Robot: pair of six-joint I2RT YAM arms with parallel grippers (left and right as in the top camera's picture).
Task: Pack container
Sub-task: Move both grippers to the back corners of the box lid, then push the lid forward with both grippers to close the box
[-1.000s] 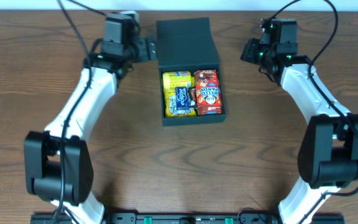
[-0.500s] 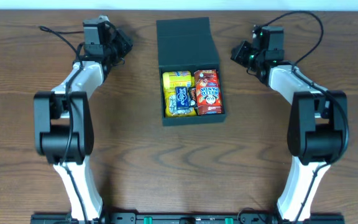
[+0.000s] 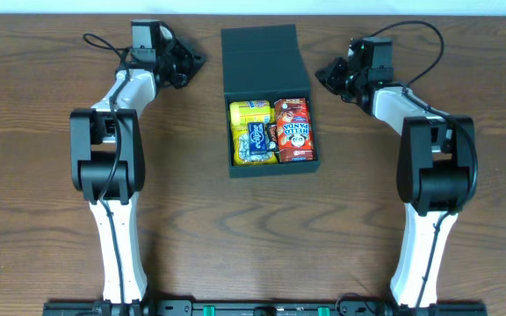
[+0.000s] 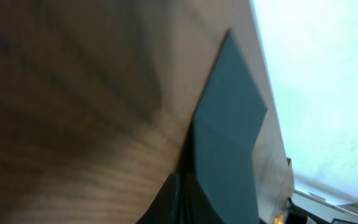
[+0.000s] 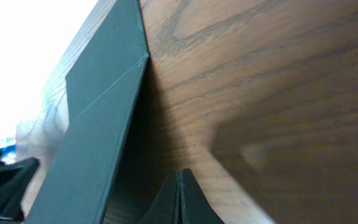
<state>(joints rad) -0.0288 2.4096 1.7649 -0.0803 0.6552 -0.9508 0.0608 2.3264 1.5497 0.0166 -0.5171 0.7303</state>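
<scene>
**Open black container at the far middle of the table, a closed gripper on either side**

The container (image 3: 275,168), a matte black shallow box, sits at the far middle of a brown wooden table (image 3: 271,237). Its lid (image 3: 264,57) lies flat and open behind it, reaching almost to the table's far edge, where a pale strip begins.

The left gripper (image 3: 187,63) rests near the left edge of the lid, with a strip of bare wood between them. The right gripper (image 3: 323,72) sits near the lid's right edge, also apart from it. Both have their fingers pressed together, tip to tip. Each wrist camera shows its own closed fingertips low in the frame, left (image 4: 180,186) and right (image 5: 180,183), pointing at a side of the dark box, with wood grain around them.

The widest bare wood lies in front of the box, between the two arms and reaching back to their bases at the near edge. More bare wood lies outside each arm.

Counted: one container, two arms, two grippers. Inside the box are two yellow packets (image 3: 250,111), one dark blue packet (image 3: 258,135), one small dark red-brown packet, and one red box (image 3: 293,130) filling the right half. Anything beneath them cannot be made out.
</scene>
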